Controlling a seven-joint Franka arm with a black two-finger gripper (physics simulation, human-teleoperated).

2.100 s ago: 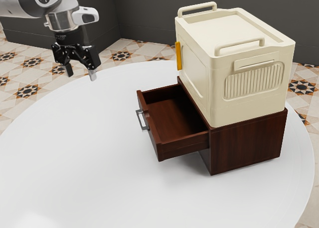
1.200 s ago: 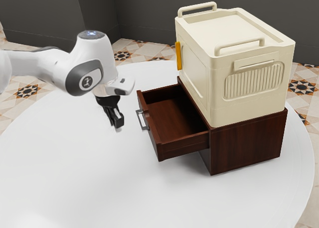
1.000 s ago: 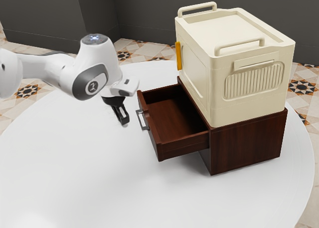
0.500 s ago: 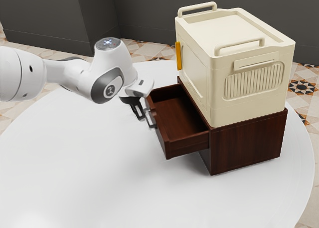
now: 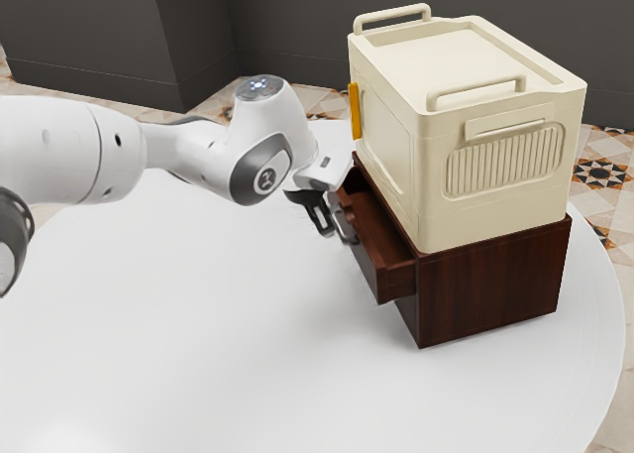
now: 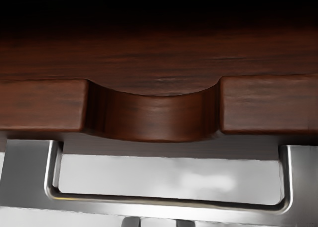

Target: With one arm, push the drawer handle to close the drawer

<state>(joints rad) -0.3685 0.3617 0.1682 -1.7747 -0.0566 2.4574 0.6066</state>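
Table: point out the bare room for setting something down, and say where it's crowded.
Widest bare patch: the white table between the arm, the drawer and the exterior view's lower edge. A strip borders the cabinet toward the exterior view's right. Crowded: the gripper at the handle; the cream box atop the cabinet.

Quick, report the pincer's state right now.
Pincer: open, fingertips apart, holding nothing, right by the drawer handle.

Bright ext. view, glare on tbl., soft shadow
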